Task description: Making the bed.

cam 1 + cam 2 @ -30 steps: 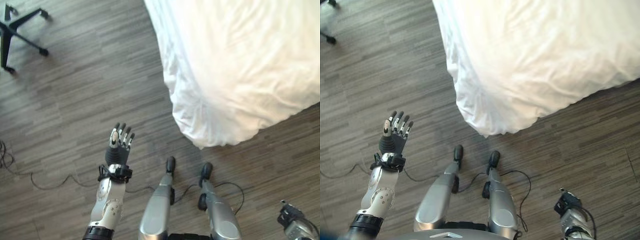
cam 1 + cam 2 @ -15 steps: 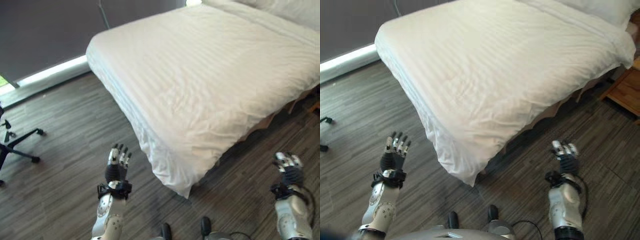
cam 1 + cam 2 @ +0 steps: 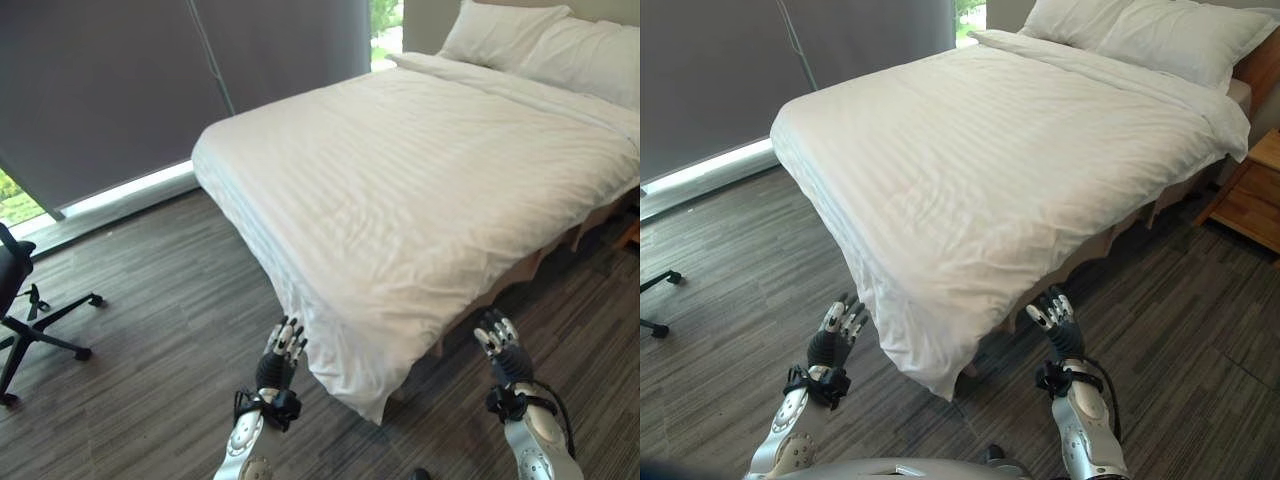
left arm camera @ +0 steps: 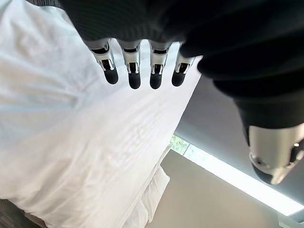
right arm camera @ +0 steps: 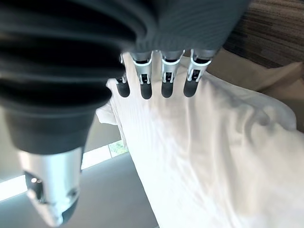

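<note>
A: While standing off the foot corner, both hands raised, nothing held. Left hand beside the drooping corner of the white striped duvet, fingers straight and relaxed, not touching cloth as far as visible. Right hand on the other side of that corner, fingers likewise straight, empty

B: Wrist views agree? And duvet position?

A: Yes. Fingers in a row, extended, cloth past them, apart. Same on the right. Duvet spread over the whole wooden-framed bed, two white pillows at the head. Mild wrinkles mid-sheet, near corner hanging in a point toward the grey plank floor

B: Step?

A: Looks like approach, ahead of squaring up the foot corner. Most of the task apparently done already

B: Next?

A: Probably closing in, pinching the hanging corner from both sides, then pulling out and down to flatten the wrinkles. Needs even tension, otherwise skewing the far edge. Black office chair well clear on the left, wooden nightstand far right, neither in the way
</note>
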Robot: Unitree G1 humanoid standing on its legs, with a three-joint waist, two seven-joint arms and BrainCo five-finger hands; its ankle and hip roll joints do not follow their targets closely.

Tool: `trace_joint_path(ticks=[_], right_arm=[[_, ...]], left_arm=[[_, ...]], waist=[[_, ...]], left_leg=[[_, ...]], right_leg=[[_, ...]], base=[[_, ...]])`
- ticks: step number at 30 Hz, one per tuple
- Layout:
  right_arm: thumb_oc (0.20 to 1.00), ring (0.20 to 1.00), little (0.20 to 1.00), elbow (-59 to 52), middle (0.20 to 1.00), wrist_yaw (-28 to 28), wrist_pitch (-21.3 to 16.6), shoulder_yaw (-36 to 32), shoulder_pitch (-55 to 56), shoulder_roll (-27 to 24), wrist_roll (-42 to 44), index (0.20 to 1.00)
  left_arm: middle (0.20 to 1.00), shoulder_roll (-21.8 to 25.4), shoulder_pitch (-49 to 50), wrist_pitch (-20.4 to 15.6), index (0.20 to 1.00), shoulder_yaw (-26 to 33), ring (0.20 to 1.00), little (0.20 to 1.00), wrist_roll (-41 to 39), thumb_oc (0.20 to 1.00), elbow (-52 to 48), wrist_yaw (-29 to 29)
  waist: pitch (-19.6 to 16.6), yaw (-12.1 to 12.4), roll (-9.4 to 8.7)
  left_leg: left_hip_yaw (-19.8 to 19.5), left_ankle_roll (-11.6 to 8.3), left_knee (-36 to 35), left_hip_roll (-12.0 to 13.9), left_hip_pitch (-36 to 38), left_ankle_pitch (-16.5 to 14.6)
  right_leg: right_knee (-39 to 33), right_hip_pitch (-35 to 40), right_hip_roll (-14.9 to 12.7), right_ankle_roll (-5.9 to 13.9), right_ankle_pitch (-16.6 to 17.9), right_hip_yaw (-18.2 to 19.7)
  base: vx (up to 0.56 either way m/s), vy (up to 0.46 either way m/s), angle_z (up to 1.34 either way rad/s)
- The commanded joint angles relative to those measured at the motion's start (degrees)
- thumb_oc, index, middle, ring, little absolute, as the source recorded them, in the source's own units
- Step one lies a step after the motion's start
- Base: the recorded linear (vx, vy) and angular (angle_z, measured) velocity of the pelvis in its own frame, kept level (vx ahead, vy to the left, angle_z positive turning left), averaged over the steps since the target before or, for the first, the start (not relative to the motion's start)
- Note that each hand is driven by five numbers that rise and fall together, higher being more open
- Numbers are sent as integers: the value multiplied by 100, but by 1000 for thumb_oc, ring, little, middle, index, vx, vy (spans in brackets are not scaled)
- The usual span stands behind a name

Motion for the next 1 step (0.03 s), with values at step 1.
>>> trace_joint_path(ticks=[1], right_arm=[[1000,1000,1000,-130,1000,-46,-226,-280,-185,-36,-235,1000]], left_arm=[[1000,179,-318,-255,1000,257,1000,1000,183,1000,122,8]], waist=[[-73,38,-143]], left_leg=[[-376,-79,159,-17,-31,-13]], right_leg=[[629,230,-186,260,-470,-187]], base=[[0,0,0]])
